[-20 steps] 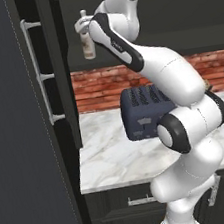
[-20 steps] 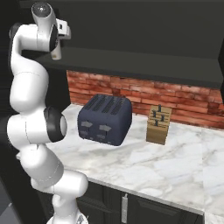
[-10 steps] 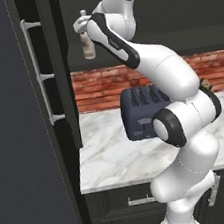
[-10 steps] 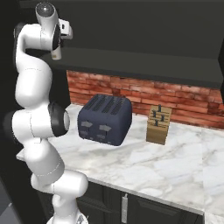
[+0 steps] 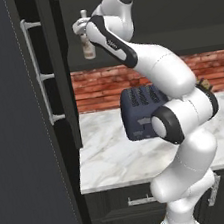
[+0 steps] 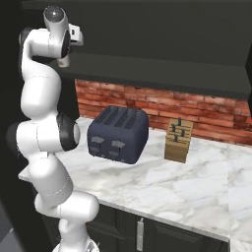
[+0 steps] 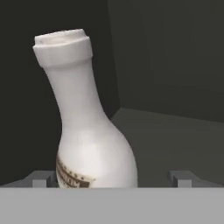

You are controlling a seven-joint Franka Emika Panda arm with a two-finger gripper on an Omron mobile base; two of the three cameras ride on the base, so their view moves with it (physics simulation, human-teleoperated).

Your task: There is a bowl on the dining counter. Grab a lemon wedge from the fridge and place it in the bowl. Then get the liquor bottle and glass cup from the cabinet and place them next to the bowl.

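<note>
1. Our jaws stand wide. In the hand view the gripper (image 7: 113,179) has a tip at the lower left and one at the lower right, with nothing pinched between them.
2. The bottle (image 7: 85,127) fills the left half of that view, white with a capped neck and a brown label band low on its belly. It sits nearer the left tip than the right, so we judge the hand to be off-centre. It leans in that view, but that may be the roll of the hand.
3. In the left base view the gripper (image 5: 83,27) is at the upper left and the bottle (image 5: 87,42) hangs just below and beside it, inside the dark cabinet (image 5: 119,2). Whether a finger touches the bottle we cannot tell.
4. To do this step well, we should shift the hand sideways until the bottle lies midway between the tips, then push forward so the fingers straddle the belly or lower neck, not the cap.
5. We should close slowly; the rounded body could slip or tip if one finger meets it first.
6. Then lift straight and draw back clear of the cabinet edge before swinging.
7. Below, on the counter (image 5: 115,159), stand a toaster (image 6: 118,134) and a knife block (image 6: 178,140), well apart from the hand. We should keep the elbow off the toaster when pulling out.
</note>
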